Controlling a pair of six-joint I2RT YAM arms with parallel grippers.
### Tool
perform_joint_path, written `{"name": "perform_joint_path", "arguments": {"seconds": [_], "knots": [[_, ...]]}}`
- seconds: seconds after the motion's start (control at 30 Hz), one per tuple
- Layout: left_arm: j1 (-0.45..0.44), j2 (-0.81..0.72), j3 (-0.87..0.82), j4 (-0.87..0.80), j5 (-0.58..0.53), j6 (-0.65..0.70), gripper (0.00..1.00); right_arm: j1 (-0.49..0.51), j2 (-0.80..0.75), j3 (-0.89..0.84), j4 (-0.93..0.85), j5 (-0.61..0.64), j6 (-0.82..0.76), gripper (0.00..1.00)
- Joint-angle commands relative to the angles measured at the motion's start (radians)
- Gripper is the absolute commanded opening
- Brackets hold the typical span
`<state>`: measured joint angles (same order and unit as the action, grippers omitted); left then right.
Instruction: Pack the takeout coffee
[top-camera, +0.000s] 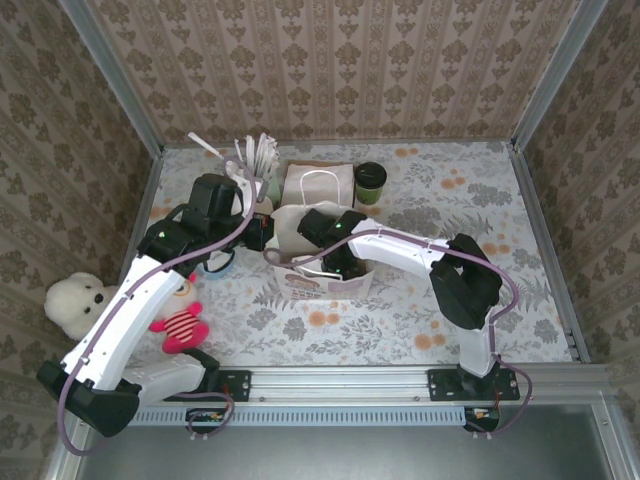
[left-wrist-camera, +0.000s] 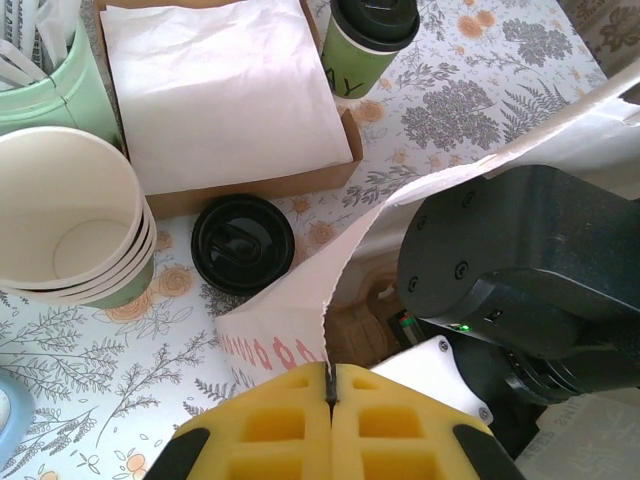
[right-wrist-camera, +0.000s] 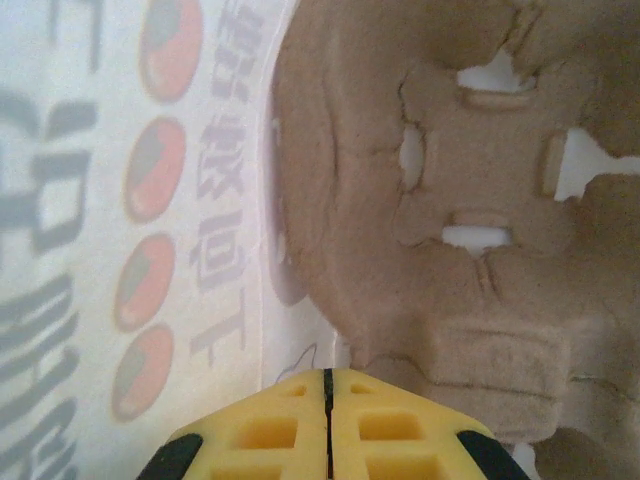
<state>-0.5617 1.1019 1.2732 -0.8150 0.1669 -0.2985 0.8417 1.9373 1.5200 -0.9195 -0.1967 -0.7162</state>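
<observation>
Both grippers are closed: my left gripper (left-wrist-camera: 329, 388) pinches the rim of the paper bag (left-wrist-camera: 290, 322), and my right gripper (right-wrist-camera: 327, 390) sits empty inside the bag, facing a pulp tray (right-wrist-camera: 470, 220). I see the takeout coffee (top-camera: 371, 182) standing upright on the table (top-camera: 470, 210) behind the bag, just beside the cardboard box (left-wrist-camera: 250, 190).

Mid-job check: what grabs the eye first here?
The white paper bag mid-table, with both arms at it: the left gripper pinches its rim, the right gripper reaches inside, shut, above a brown pulp cup carrier. The takeout coffee stands unpacked behind the bag, beside a box of white bags.
</observation>
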Motion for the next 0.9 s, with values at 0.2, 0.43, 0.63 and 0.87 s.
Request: {"name": "perform_joint_path", "arguments": {"seconds": [0.2, 0.43, 0.63, 0.87], "knots": [[0.008, -0.005, 0.017, 0.029, 0.000, -0.001, 0.00, 0.005, 0.036, -0.024, 0.017, 0.088, -0.013, 0.10], [0.009, 0.000, 0.025, 0.026, 0.014, 0.012, 0.00, 0.005, 0.000, 0.003, 0.002, 0.060, -0.015, 0.11], [0.009, -0.004, 0.014, 0.043, 0.022, 0.008, 0.00, -0.006, -0.039, 0.053, -0.048, -0.025, 0.006, 0.11], [0.009, -0.018, -0.003, 0.046, -0.006, 0.004, 0.00, -0.012, -0.016, 0.060, -0.130, -0.098, -0.055, 0.11]]}}
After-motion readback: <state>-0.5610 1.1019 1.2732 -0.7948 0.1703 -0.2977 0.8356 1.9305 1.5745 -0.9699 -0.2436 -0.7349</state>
